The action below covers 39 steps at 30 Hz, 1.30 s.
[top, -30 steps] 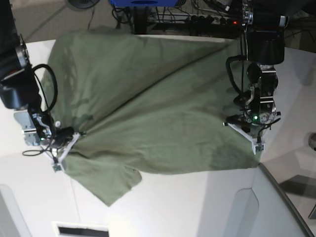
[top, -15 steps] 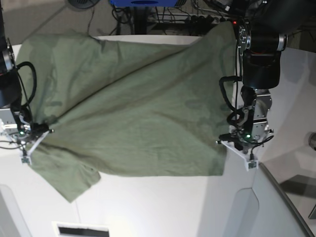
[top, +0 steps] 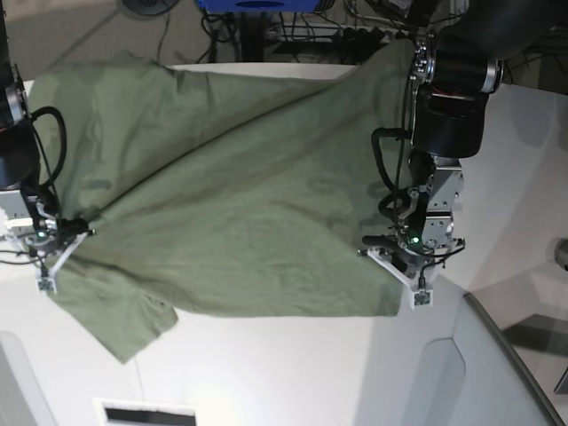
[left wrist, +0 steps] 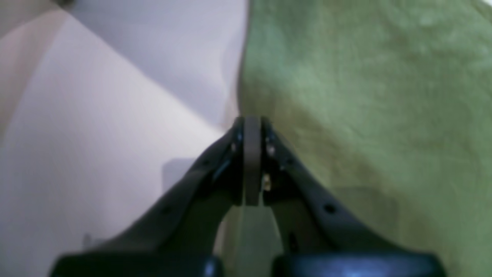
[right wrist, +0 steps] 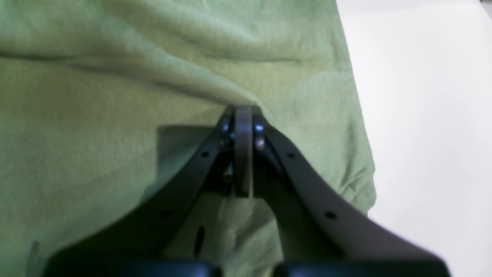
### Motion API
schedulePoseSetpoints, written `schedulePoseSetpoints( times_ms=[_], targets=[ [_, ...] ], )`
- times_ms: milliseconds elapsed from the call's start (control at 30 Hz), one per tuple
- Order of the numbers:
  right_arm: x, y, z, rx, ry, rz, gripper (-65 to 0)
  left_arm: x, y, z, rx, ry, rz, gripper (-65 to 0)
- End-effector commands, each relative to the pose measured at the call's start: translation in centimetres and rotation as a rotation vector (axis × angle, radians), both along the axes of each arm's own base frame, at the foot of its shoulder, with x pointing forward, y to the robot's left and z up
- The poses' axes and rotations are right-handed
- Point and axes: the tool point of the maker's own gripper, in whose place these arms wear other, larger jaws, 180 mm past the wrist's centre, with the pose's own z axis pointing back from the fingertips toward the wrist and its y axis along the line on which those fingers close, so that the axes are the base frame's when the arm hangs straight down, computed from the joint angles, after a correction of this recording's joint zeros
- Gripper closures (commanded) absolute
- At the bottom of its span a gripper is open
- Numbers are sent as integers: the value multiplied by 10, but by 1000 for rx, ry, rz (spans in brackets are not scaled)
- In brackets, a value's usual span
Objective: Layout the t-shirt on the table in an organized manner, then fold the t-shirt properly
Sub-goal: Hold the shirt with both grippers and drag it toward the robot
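The olive-green t-shirt (top: pixel 231 195) lies spread over the white table (top: pixel 293 373), creased diagonally, with a sleeve (top: pixel 133 324) hanging toward the front left. My left gripper (top: pixel 368 252) is shut on the shirt's right edge in the base view. In the left wrist view its closed fingertips (left wrist: pixel 251 125) pinch the t-shirt (left wrist: pixel 365 96) where it meets bare table (left wrist: pixel 96 134). My right gripper (top: pixel 85 234) is shut on the shirt's left side. The right wrist view shows t-shirt cloth (right wrist: pixel 115 96) bunched at its closed gripper tip (right wrist: pixel 243 112).
Cables and a blue object (top: pixel 257 4) sit beyond the table's far edge. The table's curved edge (top: pixel 510 351) runs at the front right, with a dark item (top: pixel 562 253) at the frame's right border. A rectangular slot (top: pixel 146 414) marks the front left.
Both grippers, still shut on the shirt, have carried it toward the base view's left. The cloth's diagonal pull has eased and the right hem corner has shifted left.
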Motion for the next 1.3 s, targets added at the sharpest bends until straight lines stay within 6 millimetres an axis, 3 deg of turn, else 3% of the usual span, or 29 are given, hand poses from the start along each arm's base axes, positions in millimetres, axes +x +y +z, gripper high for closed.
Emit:
schedulePoseSetpoints(
  times_ms=[0,167,333,533,667,767,933,1000,1200,1267],
  targets=[
    [-10,-3,-6,11,59,-12,0,19,4,23,13,-69,1,0],
    [-10,-2,-6,13,59,-11,0,28,-6,44,0,-129,-16,0],
    [-9,-2,-5,13,56,-10,0,19,-33,30,-39,-75,-37,0],
    [-9,-2,-5,13,56,-10,0,19,-18,-3,-4,-51,-19,0],
    [-9,-2,-5,12,57,-9,0,31,-8,-8,81,-80,-77,0],
    [-8,7,-8,19,60,5,0,43,-6,-2,131,-110,-122,0],
    [-4,22,-10,34,57,26,0,68,-2,24,155,-200,-132,0],
    [5,37,-7,52,35,48,0,77,-2,34,159,-225,-131,0],
    [40,42,22,55,-41,60,0,92,-15,51,135,-270,-132,0],
    [52,27,42,32,-98,61,0,92,-31,55,108,-268,-146,0]
  ],
)
